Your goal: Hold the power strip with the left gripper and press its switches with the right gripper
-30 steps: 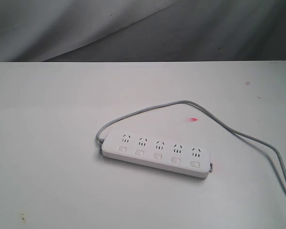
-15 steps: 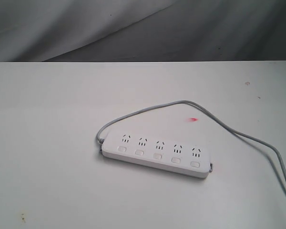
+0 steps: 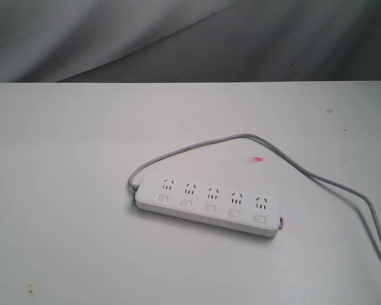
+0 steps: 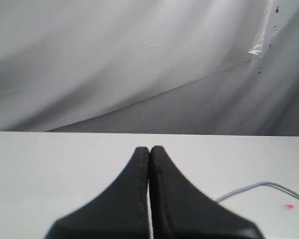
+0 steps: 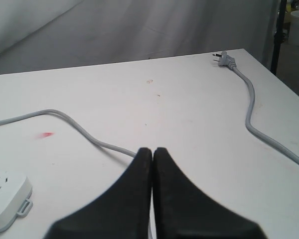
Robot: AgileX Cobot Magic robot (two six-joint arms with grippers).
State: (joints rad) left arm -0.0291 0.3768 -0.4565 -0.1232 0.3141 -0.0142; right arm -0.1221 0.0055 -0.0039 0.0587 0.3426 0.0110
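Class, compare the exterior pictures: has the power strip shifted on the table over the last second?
No. The power strip keeps the same place and angle relative to the red mark on the table.

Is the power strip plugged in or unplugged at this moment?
The power strip is unplugged: in the right wrist view its grey cord ends in a plug lying loose on the white table, prongs bare.
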